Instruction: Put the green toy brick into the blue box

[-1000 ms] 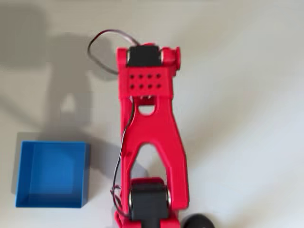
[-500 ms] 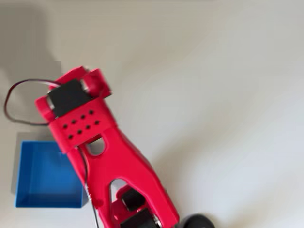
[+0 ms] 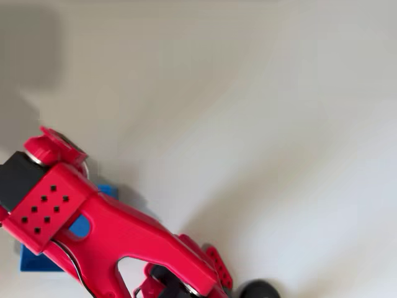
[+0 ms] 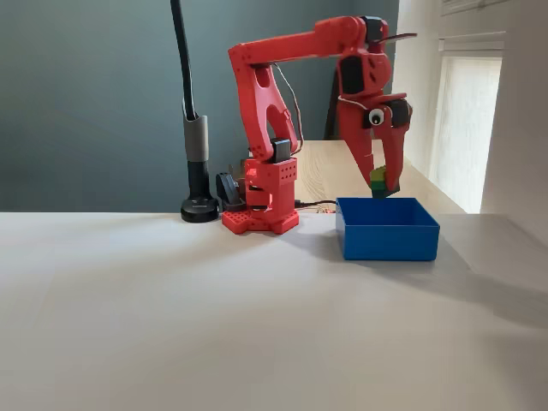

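In the fixed view the red arm (image 4: pixel 274 111) rises from its base at the bench's (image 4: pixel 171 325) 12 o'clock. To its right the pincer (image 4: pixel 379 184) is pinching the green toy brick (image 4: pixel 378 181) just above the blue box (image 4: pixel 387 229) between 1 and 2 o'clock. By my judgement pickup and carry are done; lowering and release remain.

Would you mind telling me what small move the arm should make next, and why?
Probably open the gripper and let go. In the fixed view it is shut on the green toy brick, which hangs just above the rim of the blue box, seemingly over its open inside. How far back it sits over the box is hard to judge, so a slight lowering first might be safer.
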`<state>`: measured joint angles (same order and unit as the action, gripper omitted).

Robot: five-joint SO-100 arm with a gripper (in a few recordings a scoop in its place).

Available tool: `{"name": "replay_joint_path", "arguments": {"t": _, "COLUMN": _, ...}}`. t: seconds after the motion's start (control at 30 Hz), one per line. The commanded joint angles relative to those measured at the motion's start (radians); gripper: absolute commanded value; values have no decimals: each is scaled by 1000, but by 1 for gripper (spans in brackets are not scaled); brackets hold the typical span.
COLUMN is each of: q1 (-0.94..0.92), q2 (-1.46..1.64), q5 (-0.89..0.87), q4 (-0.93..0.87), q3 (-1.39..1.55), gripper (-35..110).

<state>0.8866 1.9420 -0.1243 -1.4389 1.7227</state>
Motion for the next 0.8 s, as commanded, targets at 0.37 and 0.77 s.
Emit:
{"name": "replay_joint_path", "arguments": {"t": 0.37, "q1": 218, "q2": -49, "q5": -112, "q4": -143, "q3": -124, "gripper": 0}}
{"name": "replay_joint_path", "arguments": {"t": 0.77, "q1": 225, "q2": -302, "q5": -133, "q4": -135, "q3": -153, "gripper": 0}}
